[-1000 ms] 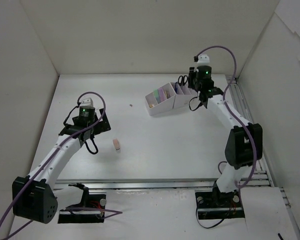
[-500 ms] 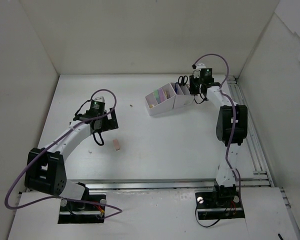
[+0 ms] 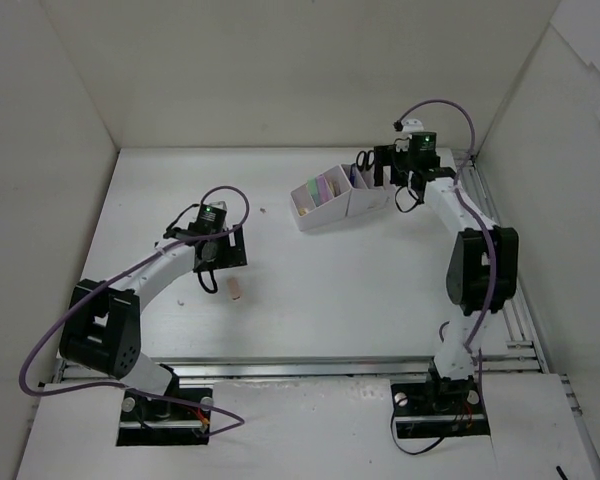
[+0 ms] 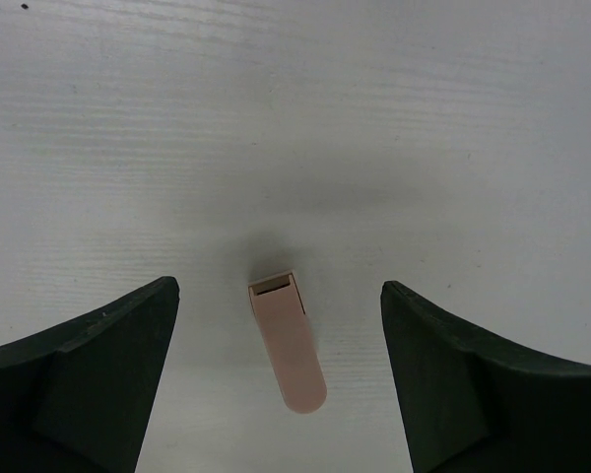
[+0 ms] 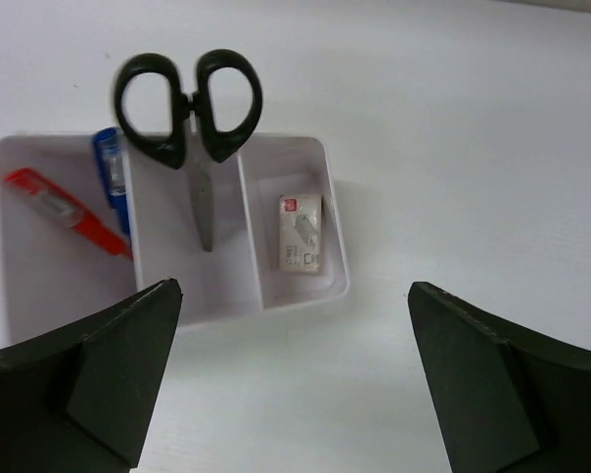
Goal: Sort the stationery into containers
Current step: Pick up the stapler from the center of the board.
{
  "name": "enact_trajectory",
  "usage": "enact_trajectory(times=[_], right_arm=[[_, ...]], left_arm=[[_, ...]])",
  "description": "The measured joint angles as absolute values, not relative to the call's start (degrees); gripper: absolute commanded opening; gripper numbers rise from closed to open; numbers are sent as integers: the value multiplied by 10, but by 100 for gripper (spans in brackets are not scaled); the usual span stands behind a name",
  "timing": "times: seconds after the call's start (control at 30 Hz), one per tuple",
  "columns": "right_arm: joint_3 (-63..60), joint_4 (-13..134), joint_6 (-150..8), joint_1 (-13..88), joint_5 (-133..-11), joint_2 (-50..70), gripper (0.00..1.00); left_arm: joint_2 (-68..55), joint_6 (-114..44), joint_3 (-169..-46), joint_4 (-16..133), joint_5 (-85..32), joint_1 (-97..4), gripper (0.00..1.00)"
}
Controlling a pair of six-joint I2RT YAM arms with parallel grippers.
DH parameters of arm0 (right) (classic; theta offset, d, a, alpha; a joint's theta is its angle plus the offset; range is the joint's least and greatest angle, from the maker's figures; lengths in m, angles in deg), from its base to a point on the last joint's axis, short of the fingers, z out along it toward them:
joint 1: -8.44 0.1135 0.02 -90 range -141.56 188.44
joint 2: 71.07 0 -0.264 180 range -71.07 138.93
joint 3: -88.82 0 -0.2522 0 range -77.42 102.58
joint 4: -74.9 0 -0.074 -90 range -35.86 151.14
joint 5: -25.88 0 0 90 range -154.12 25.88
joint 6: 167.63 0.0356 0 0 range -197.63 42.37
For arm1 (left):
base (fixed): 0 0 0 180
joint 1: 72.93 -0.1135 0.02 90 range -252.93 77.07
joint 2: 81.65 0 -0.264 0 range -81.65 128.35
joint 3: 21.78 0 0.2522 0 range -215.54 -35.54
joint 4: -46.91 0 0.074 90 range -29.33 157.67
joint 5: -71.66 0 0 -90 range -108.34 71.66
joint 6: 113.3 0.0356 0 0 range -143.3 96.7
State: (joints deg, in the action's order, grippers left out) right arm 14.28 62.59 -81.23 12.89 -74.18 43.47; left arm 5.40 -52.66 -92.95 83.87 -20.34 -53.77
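A pale pink eraser (image 4: 288,345) lies flat on the white table, between the fingers of my left gripper (image 4: 279,287), which is open and does not touch it. From above, the eraser (image 3: 235,290) sits just past the left gripper (image 3: 227,270). The white and lilac organizer (image 3: 335,200) stands at the back right. My right gripper (image 5: 294,287) hovers open and empty over its right end (image 5: 337,258). Inside are black-handled scissors (image 5: 189,99), a blue pen (image 5: 108,172), a red pen (image 5: 69,212) and a pale labelled eraser (image 5: 300,232). The right gripper (image 3: 385,165) is beside the scissors (image 3: 365,160).
White walls enclose the table on the left, back and right. A metal rail (image 3: 500,290) runs along the right edge behind the right arm. A tiny speck (image 3: 263,211) lies left of the organizer.
My left arm has swung right and forward until the pink eraser lies between its fingers. The right gripper has shifted slightly at the organizer's right end and opened wide.
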Motion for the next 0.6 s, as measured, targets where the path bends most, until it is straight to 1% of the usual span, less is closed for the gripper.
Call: enact_trajectory(times=[0.03, 0.2, 0.27, 0.4, 0.47, 0.5, 0.6], right_arm=[[120, 628, -807, 133, -736, 406, 98], [9, 662, -791, 169, -660, 255, 98], [-22, 672, -781, 188, -624, 205, 98], [-83, 687, -763, 224, -576, 138, 98], [-112, 687, -757, 238, -552, 123, 98], [-126, 686, -755, 245, -541, 117, 98], [-164, 683, -745, 266, -518, 101, 98]], left_arm=[[55, -527, -929, 839, -203, -536, 75], [59, -539, -919, 840, -198, -520, 71], [60, -544, -911, 843, -195, -511, 65], [72, -555, -908, 853, -177, -497, 62], [80, -562, -907, 858, -170, -494, 55], [85, -566, -905, 858, -166, -492, 49], [96, -572, -897, 864, -159, -492, 40]])
